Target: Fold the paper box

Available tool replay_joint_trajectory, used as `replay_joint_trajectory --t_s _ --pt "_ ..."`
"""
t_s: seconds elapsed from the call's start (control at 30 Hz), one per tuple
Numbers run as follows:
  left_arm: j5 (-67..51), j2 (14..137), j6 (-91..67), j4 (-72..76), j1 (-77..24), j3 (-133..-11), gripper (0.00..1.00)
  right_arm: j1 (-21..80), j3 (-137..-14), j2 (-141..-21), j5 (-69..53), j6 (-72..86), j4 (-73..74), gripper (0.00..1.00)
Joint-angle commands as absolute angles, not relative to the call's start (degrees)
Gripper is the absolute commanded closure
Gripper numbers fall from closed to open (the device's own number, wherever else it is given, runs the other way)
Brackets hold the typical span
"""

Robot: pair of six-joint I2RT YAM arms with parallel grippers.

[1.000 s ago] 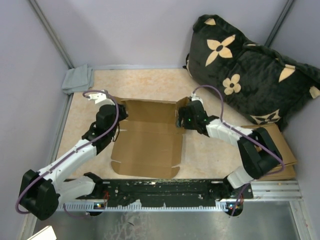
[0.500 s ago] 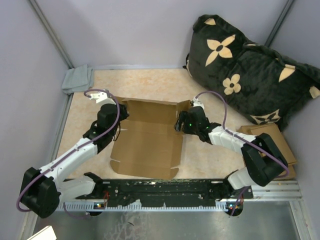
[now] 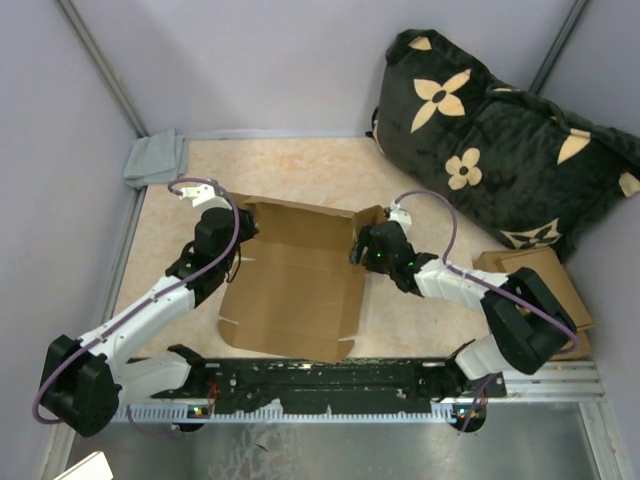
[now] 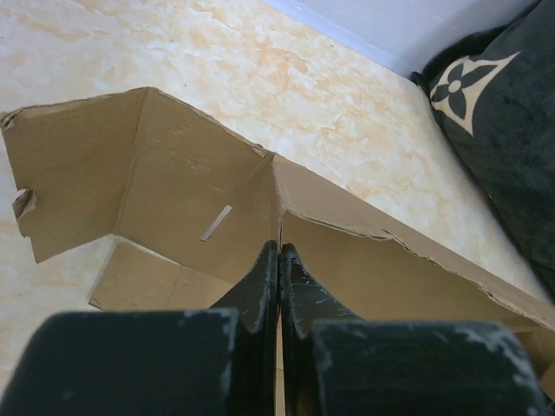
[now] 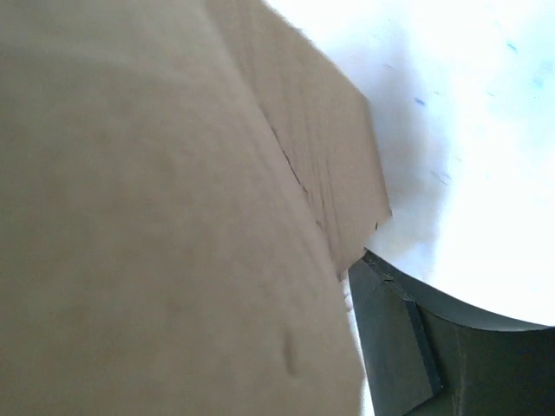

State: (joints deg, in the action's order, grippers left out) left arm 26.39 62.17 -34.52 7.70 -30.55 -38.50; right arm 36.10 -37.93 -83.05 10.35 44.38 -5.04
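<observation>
The paper box [image 3: 290, 285] lies partly folded in the middle of the table, its back wall and side flaps raised. My left gripper [image 3: 238, 232] is at its back left corner. In the left wrist view its fingers [image 4: 260, 286] are pressed together, tips at the inner corner crease of the box [image 4: 173, 165]. My right gripper [image 3: 362, 248] is at the box's raised right wall. In the right wrist view brown cardboard [image 5: 156, 217] fills most of the frame. One dark finger [image 5: 395, 342] stands just clear of its edge; the other finger is hidden behind it.
A black pillow with tan flowers [image 3: 490, 140] leans in the back right corner. A grey cloth [image 3: 155, 158] lies at the back left. A stack of flat cardboard pieces [image 3: 550, 290] sits at the right, under my right arm. Walls close in on both sides.
My right gripper has slid a little toward me along the box's right wall, its elbow swinging outward. The box's right side has shifted slightly. The left arm has stayed put.
</observation>
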Motion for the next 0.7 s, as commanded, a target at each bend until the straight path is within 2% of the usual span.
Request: replay_joint_trajectory --t_s 0.0,0.17,0.3,0.47,0.57,0.67 --pt "26.0 61.8 -34.6 6.0 -30.8 -39.6 1.00 36.6 -34.2 -78.4 17.0 47.6 6.8 0.29" --pt "26.6 61.8 -34.2 5.3 -30.8 -40.1 1.00 31.4 -33.6 -71.3 17.0 45.1 9.8 0.28" --pt "25.9 61.8 -34.1 4.7 -30.8 -40.2 1.00 25.1 -36.9 -72.3 12.8 39.6 9.3 0.35" --pt "25.7 61.6 -33.9 3.9 -30.8 -40.4 1.00 23.6 -45.7 -79.1 10.6 33.2 9.4 0.50" --pt "26.3 61.0 -33.0 3.1 -30.8 -40.6 1.00 23.6 -49.0 -81.7 10.0 31.3 8.2 0.66" --pt "26.8 60.2 -32.4 2.6 -30.8 -40.1 1.00 23.6 -50.2 -82.7 10.1 29.6 6.7 0.73"
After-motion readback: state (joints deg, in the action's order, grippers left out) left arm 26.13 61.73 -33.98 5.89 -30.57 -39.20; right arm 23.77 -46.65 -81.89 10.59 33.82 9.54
